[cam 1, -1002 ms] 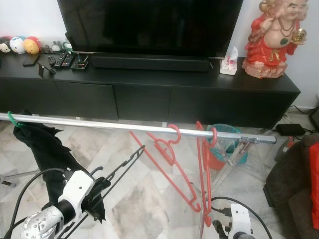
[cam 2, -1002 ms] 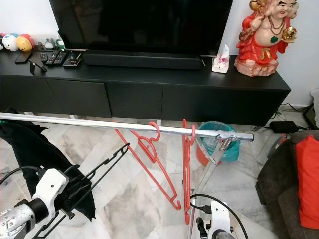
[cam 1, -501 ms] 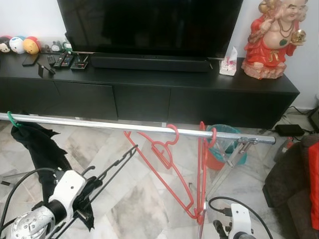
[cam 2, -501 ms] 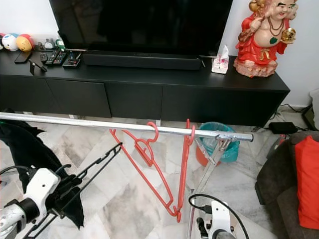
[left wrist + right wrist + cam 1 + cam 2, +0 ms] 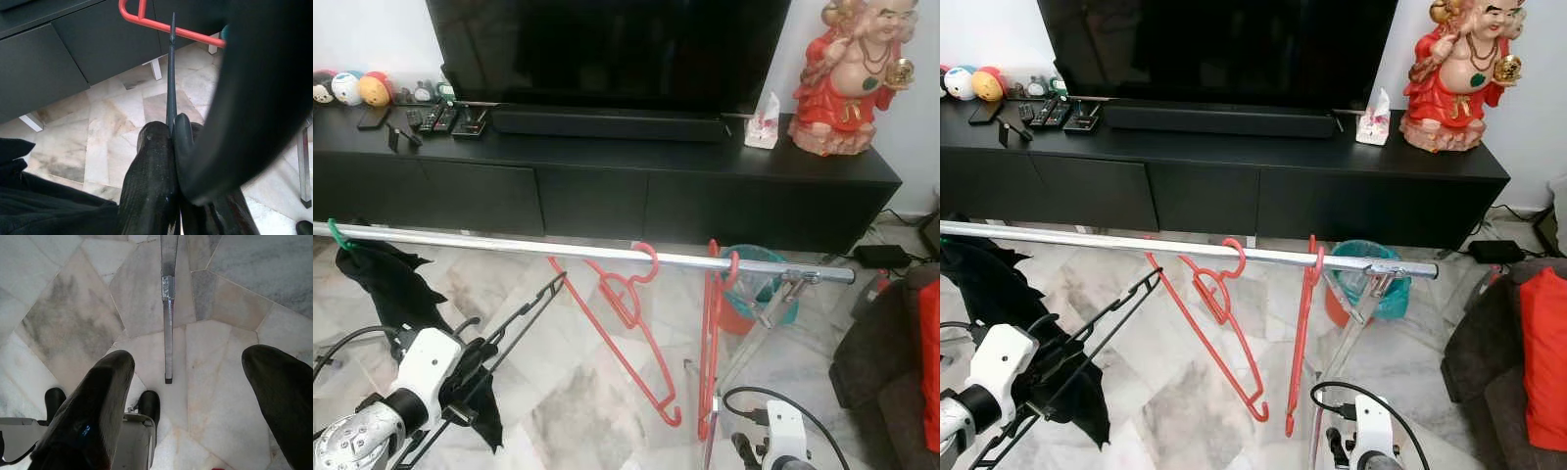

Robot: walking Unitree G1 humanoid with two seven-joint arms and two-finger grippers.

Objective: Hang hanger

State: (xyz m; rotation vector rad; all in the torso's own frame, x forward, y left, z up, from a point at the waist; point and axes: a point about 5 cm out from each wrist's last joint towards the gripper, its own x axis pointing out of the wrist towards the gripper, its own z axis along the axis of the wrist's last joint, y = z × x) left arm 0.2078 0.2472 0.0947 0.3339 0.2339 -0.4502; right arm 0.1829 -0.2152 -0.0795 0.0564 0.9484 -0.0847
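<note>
Your black hanger (image 5: 514, 320) is not hung yet: it sits below the silver rail (image 5: 509, 243), near the rail's middle stretch, one shoulder end tilted up toward it but apart from it. The left gripper (image 5: 171, 142) is clamped on the hanger's thin wire, fingers (image 5: 151, 161) pinched tight. Two red hangers (image 5: 626, 313) already hang near the rail's right end, and a black cloth (image 5: 391, 284) drapes at its left end. What remains for you is raising the hook over the rail and letting go. The right gripper (image 5: 188, 382) hangs idle, spread wide above the marble floor (image 5: 73, 318).
</note>
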